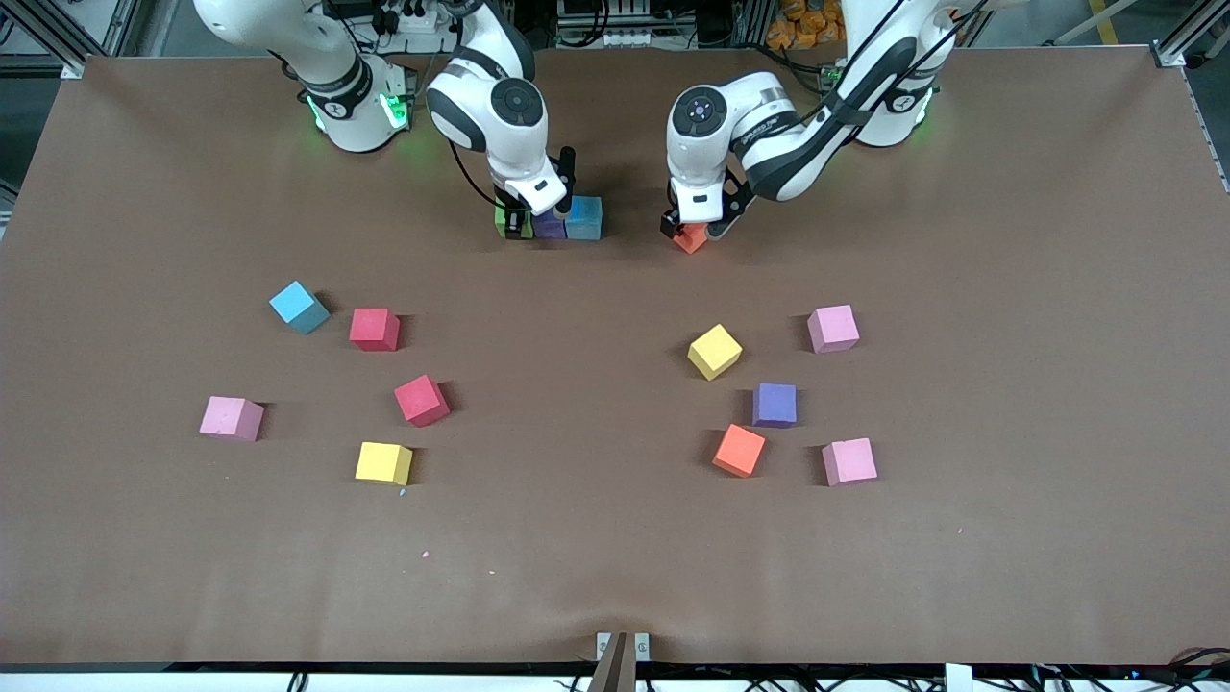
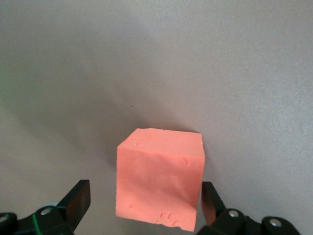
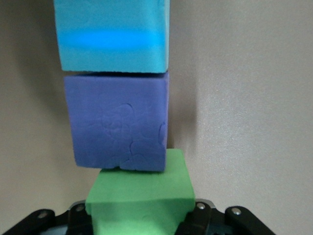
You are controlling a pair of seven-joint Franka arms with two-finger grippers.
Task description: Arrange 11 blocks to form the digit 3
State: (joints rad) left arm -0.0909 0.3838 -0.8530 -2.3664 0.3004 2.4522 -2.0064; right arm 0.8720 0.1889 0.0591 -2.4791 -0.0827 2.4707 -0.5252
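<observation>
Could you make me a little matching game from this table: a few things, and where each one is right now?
Things:
1. green block
2. orange-red block
3. purple block
4. right claw

Places or states:
A. between the open left claw's fingers
B. shut on the green block
C. between green and light blue block in the row
D. end of the row, gripped

Pairs: 1-D, 2-A, 3-C, 4-B

even overhead light; soft short shadows beside blocks (image 1: 373, 329); wrist views slightly soft

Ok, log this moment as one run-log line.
right gripper: shut on green block, beside purple block | left gripper: open around orange-red block | row: three cubes
</observation>
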